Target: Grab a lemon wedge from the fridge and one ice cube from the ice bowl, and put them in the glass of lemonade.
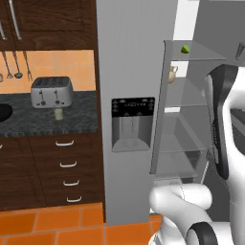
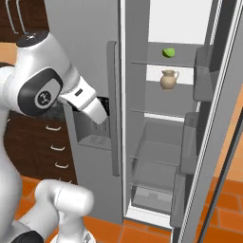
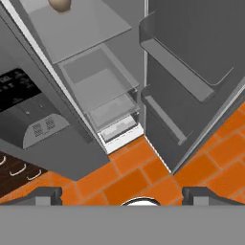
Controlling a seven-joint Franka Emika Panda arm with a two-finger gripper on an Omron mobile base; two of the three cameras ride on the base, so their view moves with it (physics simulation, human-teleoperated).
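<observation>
The fridge (image 2: 95,28) stands with its right door swung wide, and the lemon wedge (image 2: 168,52) sits on the top shelf (image 2: 156,62), toward the back and roughly midway along that shelf's width. One shelf down stands a small tan jug (image 2: 167,79), which is not wanted.

The claw (image 3: 122,198) hangs low in front of the open compartment, tilted down at the orange floor tiles (image 3: 124,182) and the bottom drawers (image 3: 103,83). Its two finger tips stand wide apart at the bottom corners of the hand view, with nothing between them, so it is ready to take something but holds nothing.

What the coming move turns on: the wedge lies well above the claw and deeper into the fridge, so the hand must, as I judge it, rise past the jug's shelf and then reach forward (the jug shows at the very top of the hand view, the wedge higher yet).

The wedge is too small to read its long axis or which way its point faces; it looks like a low rounded lump.

The glass of lemonade (image 1: 58,114) waits on the table (image 1: 76,125) in front of the toaster (image 1: 51,92), well to the left of the fridge.
</observation>
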